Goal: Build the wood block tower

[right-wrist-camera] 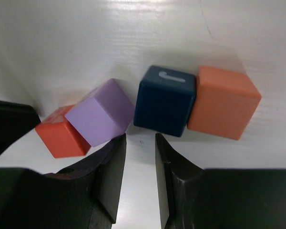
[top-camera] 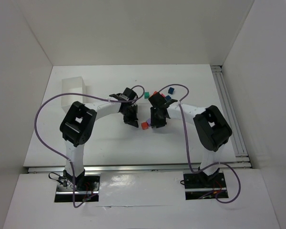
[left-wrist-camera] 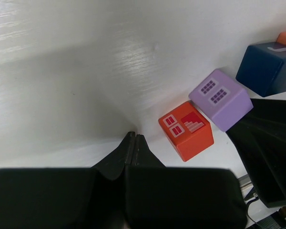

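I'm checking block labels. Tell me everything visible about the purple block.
The purple block is a small lilac cube, matte like painted wood, with two darker window-like grids printed on one face. It lies on the white table, turned askew, between the red block, which it touches, and the dark blue block. The right claw sits close in front, partly open, not gripping it.

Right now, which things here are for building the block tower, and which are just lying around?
For the job:
red block
purple block
dark blue block
orange block
teal block

Lying about:
tray
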You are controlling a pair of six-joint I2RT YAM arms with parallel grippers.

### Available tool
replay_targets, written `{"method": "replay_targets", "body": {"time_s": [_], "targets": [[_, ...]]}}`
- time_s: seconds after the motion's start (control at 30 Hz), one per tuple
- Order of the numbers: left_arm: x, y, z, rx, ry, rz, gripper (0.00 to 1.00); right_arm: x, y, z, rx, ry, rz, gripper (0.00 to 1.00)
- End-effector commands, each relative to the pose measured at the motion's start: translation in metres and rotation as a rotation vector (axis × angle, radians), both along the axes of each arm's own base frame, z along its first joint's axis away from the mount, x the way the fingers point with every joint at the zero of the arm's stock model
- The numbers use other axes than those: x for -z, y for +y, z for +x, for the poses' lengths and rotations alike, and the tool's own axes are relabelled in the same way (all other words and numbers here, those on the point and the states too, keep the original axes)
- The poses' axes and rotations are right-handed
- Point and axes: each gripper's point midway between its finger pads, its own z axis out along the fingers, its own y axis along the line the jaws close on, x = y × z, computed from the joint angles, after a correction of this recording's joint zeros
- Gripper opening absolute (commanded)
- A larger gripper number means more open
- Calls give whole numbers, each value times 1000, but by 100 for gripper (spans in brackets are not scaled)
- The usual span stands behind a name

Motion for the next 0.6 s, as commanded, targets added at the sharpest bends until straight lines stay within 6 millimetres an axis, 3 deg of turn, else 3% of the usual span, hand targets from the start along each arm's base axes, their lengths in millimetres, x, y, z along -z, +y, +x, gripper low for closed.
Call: {"method": "replay_targets", "body": {"time_s": [0.0, 0.2, 0.27, 0.33, 0.37, 0.57], "targets": [[1, 19, -6, -8, -2, 60, 0, -11, 19, 21, 4, -66, 28, 38], [3, 22, -7, -5, 8, 57, 0, -7, 29, 18, -19, -49, 28, 38], [2, 21, -8, -1, 13, 48, 0, -22, 34, 18, -30, -72, 45, 38], [-1, 17, -7, 5, 14, 28, 0, -27, 26, 14, -19, -78, 22, 38], [-1, 17, -7, 5, 14, 27, 0, -42, 24, 15, -14, -108, 32, 38], [1, 9, -18, -17, 40, -19, 0, -51, 8, -2, -6, -112, 15, 38]]}}
